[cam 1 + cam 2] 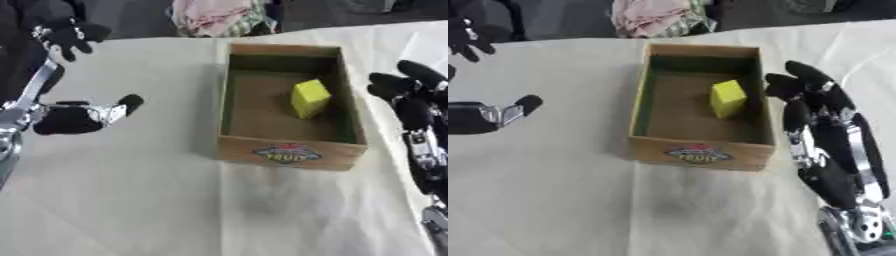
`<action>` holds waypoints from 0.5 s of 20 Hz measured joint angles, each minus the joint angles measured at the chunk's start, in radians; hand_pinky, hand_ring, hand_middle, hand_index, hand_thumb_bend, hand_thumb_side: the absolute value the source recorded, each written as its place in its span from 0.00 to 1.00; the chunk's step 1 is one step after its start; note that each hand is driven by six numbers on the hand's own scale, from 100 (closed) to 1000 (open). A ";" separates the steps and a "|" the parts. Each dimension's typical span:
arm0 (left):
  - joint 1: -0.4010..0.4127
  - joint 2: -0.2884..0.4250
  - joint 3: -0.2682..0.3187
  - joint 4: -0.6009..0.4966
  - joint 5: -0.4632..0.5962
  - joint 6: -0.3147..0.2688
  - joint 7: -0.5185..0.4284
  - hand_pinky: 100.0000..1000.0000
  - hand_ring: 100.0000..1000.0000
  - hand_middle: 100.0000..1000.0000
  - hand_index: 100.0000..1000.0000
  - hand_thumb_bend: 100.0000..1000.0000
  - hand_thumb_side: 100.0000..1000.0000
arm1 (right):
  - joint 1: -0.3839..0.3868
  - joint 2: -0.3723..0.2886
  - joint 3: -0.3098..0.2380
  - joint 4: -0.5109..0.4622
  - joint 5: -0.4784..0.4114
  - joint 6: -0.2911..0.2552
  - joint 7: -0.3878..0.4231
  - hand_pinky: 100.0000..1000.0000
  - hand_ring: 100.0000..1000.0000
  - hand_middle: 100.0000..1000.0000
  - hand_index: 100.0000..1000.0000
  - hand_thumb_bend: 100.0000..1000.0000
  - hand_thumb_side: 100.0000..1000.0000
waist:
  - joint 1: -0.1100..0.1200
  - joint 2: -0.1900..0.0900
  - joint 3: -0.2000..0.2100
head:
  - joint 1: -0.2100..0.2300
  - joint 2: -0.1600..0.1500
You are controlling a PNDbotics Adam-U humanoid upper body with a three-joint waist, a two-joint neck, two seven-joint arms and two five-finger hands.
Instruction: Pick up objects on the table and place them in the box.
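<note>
Wooden box (289,150) sits mid-worktop (131,200), its label side nearest the camera. Yellow block (310,98) lies inside the box, toward its right wall, tilted. Right robot hand (820,115) just right of the box, fingers extended and relaxed, holding nothing. Left robot hand (83,116) well left of the box, fingers spread wide, empty. Pink cloth (210,15) beyond the box's far wall.

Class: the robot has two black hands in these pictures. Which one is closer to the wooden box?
The right hand, its fingers straight beside the right wall of the wooden box holding the yellow block. The left hand hangs well apart above the worktop.
</note>
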 measured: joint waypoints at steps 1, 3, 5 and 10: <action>0.017 -0.020 0.005 0.000 0.034 0.000 0.033 0.45 0.57 0.61 0.81 0.51 0.48 | 0.000 0.000 0.000 0.000 0.000 0.000 0.000 0.83 0.82 0.57 0.85 0.00 0.45 | 0.000 0.000 0.002 | 0.000 0.000; 0.045 -0.056 0.010 0.000 0.105 -0.005 0.094 0.44 0.56 0.59 0.81 0.52 0.50 | 0.000 0.000 0.000 0.000 0.000 0.000 0.000 0.83 0.82 0.57 0.85 0.00 0.46 | -0.003 0.000 0.006 | 0.001 0.000; 0.069 -0.086 0.011 0.000 0.165 -0.014 0.143 0.43 0.55 0.59 0.81 0.52 0.51 | -0.003 0.000 0.000 0.000 0.000 0.000 0.000 0.83 0.82 0.57 0.85 0.00 0.47 | -0.005 0.000 0.008 | 0.004 0.001; 0.095 -0.141 0.012 0.000 0.255 -0.033 0.204 0.41 0.54 0.57 0.80 0.50 0.55 | -0.005 0.000 0.000 0.000 0.000 0.000 0.000 0.82 0.82 0.57 0.85 0.00 0.46 | -0.008 0.000 0.014 | 0.014 0.010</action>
